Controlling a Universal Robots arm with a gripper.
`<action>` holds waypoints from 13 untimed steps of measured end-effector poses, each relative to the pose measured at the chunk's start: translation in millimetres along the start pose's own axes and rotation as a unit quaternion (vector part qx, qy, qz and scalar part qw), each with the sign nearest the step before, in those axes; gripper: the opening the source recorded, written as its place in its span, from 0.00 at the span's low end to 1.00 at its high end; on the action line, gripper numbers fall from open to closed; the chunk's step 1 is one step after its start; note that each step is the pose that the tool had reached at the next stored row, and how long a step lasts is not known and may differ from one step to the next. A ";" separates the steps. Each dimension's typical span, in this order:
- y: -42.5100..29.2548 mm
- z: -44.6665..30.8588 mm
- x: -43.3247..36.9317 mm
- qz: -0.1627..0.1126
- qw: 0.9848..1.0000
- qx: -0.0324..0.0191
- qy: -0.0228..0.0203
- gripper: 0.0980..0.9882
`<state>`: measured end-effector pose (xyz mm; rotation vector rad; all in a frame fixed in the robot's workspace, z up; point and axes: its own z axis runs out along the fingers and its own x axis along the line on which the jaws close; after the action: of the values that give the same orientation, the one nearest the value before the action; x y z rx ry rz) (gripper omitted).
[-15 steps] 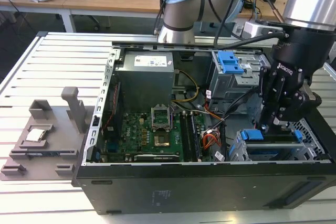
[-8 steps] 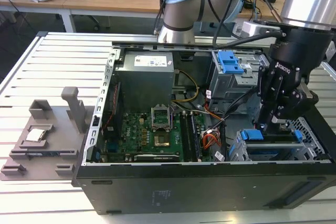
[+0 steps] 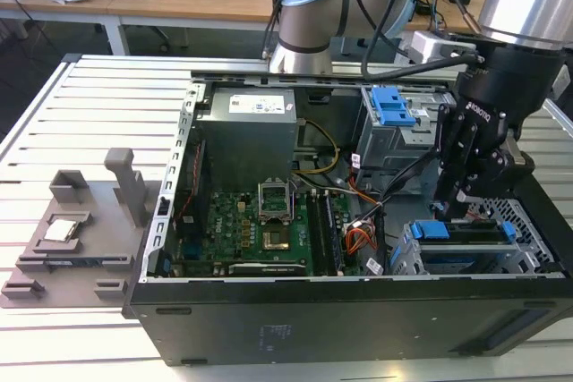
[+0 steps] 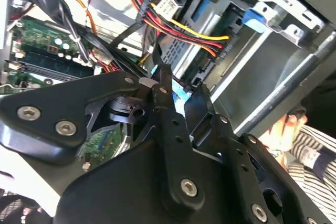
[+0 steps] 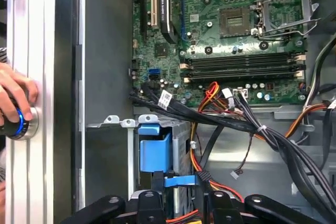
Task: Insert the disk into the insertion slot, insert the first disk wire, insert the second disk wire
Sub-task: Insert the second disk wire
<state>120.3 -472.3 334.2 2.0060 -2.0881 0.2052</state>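
The disk [image 3: 466, 237], in its bright blue carrier, lies inside the insertion slot [image 3: 530, 221], the perforated silver cage at the front corner of the open computer case on the exterior view's right. My gripper [image 3: 448, 210] hangs just over the cage's inner end. In the first wrist view the blue carrier [image 5: 155, 149] sits in the cage [image 5: 118, 123], and a flat blue wire [image 5: 181, 181] spans the gap between my black fingers [image 5: 157, 183]. In the second wrist view my gripper [image 4: 181, 97] is part open around that blue wire end, beside the cage.
A red, yellow and black wire bundle [image 4: 184, 32] crosses close to the fingers. The motherboard [image 3: 269, 221] and power supply [image 3: 246, 127] fill the case's middle. A grey drive box with a blue tab [image 3: 394, 106] stands behind. A person's hand [image 5: 16, 106] rests on a button by the case.
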 end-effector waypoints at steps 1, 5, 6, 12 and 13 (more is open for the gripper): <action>0.0 0.3 -0.1 0.000 1.000 0.000 -0.002 0.31; 0.0 2.5 -0.5 -0.001 1.000 0.000 -0.009 0.31; -0.1 3.4 -0.8 -0.001 1.000 0.000 -0.009 0.31; -0.3 6.0 -1.4 -0.001 1.000 0.000 -0.009 0.31; -0.3 6.0 -1.4 -0.001 1.000 0.000 -0.009 0.31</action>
<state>120.2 -472.5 328.1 2.0165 -2.0975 0.1865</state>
